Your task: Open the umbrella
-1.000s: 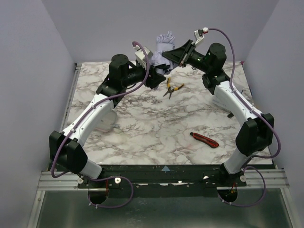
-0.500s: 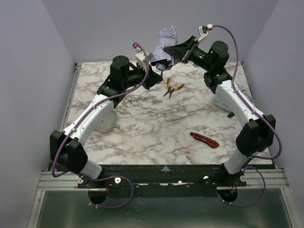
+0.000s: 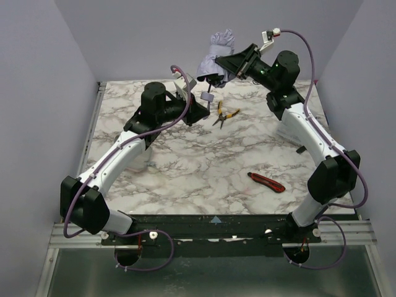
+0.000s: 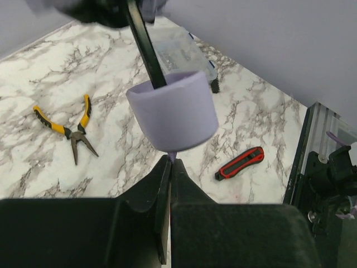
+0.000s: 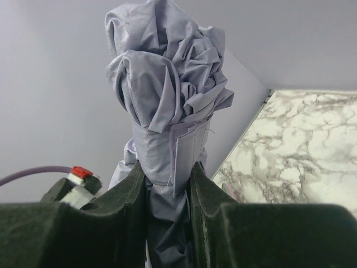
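Note:
The umbrella (image 3: 218, 51) is folded, a crumpled lavender bundle held in the air above the table's far edge. My right gripper (image 3: 218, 62) is shut on its strapped fabric (image 5: 167, 95), one finger on each side (image 5: 167, 174). A thin black shaft (image 4: 143, 42) runs down from the bundle to the small lavender handle (image 3: 206, 96) (image 4: 174, 116). My left gripper (image 3: 199, 105) sits just under the handle, its jaws pressed together (image 4: 170, 163) on the little lavender loop at the handle's base.
Yellow-handled pliers (image 3: 224, 114) (image 4: 67, 127) lie on the marble table behind the left gripper. A red-and-black utility knife (image 3: 266, 182) (image 4: 240, 163) lies at the near right. A clear plastic box (image 4: 181, 53) sits near the right wall.
My left gripper has shut on the handle's loop and drawn it down and away from the bundle, baring the shaft. My right gripper has lifted the bundle higher.

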